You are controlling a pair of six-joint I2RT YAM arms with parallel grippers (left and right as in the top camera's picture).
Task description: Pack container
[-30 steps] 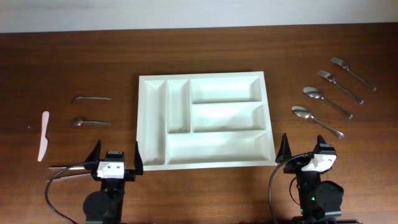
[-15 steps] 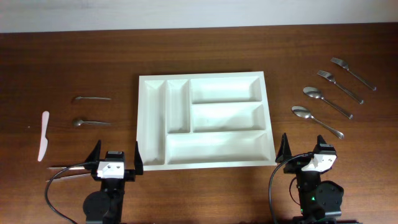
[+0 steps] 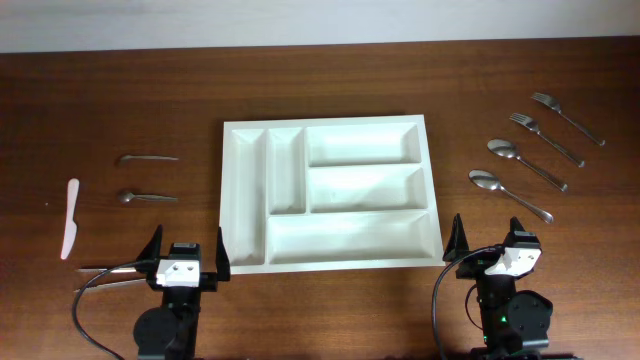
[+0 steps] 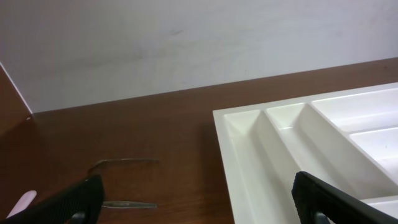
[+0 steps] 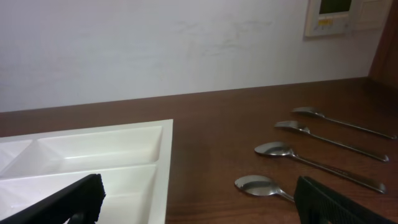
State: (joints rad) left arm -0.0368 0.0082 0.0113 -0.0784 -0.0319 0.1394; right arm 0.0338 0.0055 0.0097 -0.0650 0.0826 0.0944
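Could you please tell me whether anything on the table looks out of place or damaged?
Nothing stands out. The container sits square and empty, the forks and spoons lie in a neat slanted row on its right, and four metal utensils and a white knife lie on its left.

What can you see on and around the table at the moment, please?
container: one, white, table centre, five compartments
forks: two, silver, far right
spoons: two, silver, right of container
small utensils: four, silver, left of container
knife: one, white, far left
table: one, dark brown wood
left fingers: two, black, open, near edge
right fingers: two, black, open, near edge
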